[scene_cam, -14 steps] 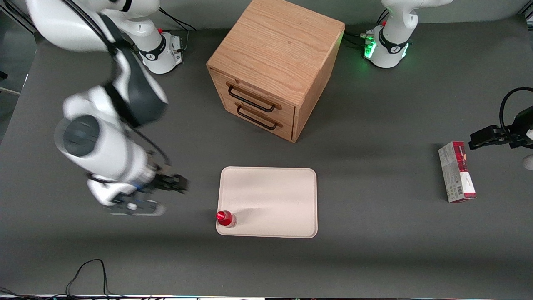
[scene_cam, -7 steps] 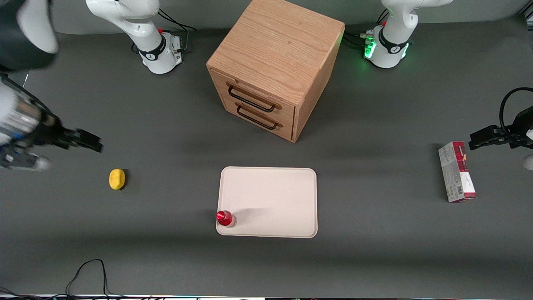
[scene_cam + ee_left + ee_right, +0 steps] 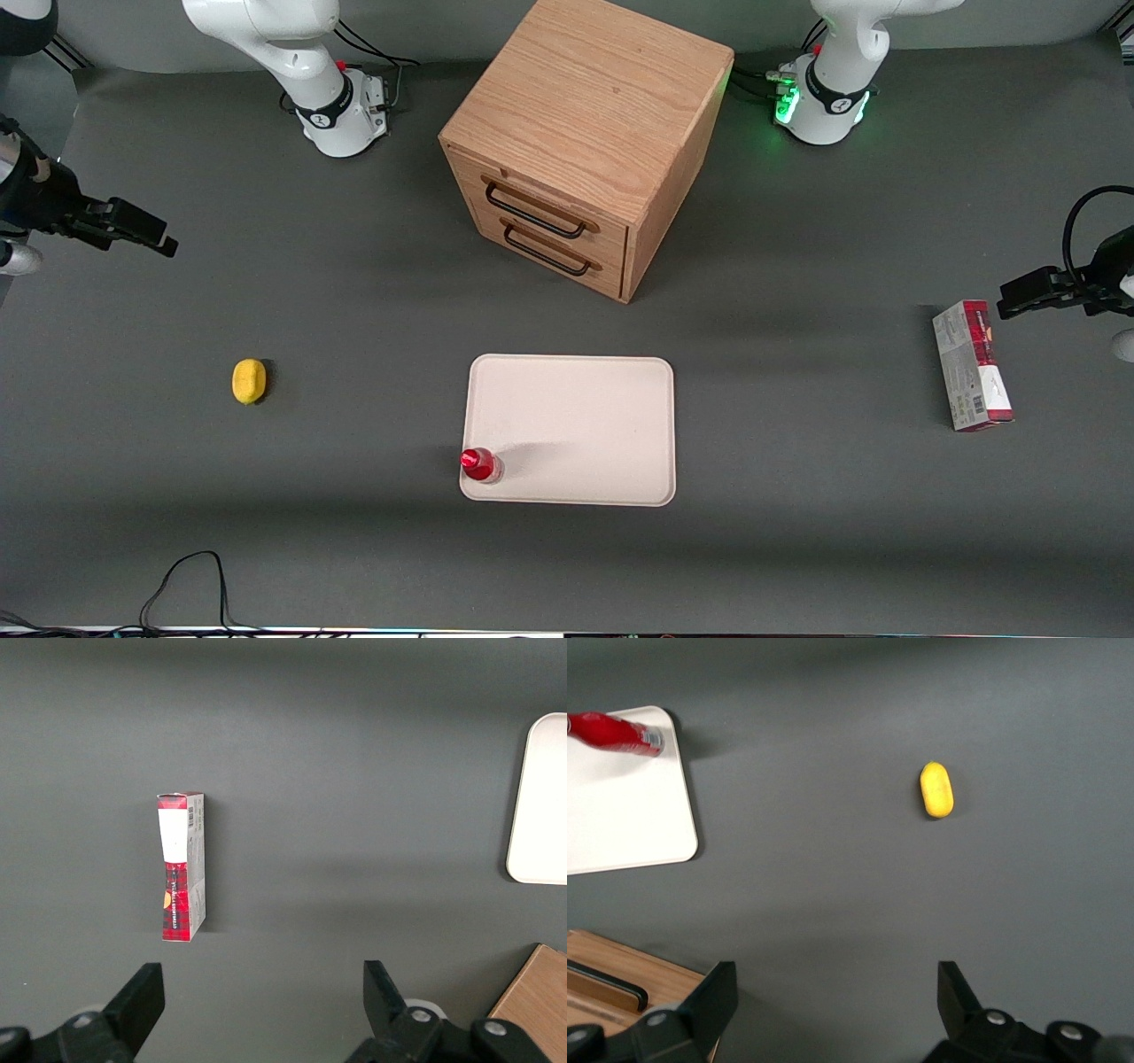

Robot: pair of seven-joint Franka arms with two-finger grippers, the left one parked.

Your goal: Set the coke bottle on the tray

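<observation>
1. Front view: the coke bottle stands upright on the tray, its long axis vertical and its red cap toward the camera. It sits in the tray's near corner at the working arm's end, close to the rim.
2. Front view: the tray is cream-white with rounded corners and lies in front of the wooden drawer cabinet, nearer the camera than it.
3. Front view: the gripper hangs over bare table at the working arm's end, well apart from bottle and tray, holding nothing. A yellow lemon lies nearer the camera than the gripper.
4. Front view: a red-and-grey carton lies flat toward the parked arm's end.
5. Right wrist view: the bottle shows as a slim red body — any lettering is too blurred to read — standing on the tray's corner. The lemon lies apart on the grey table. The two fingers are spread wide, nothing between them.
6. Left wrist view: the carton lies flat — the tray's edge shows well apart from it.
</observation>
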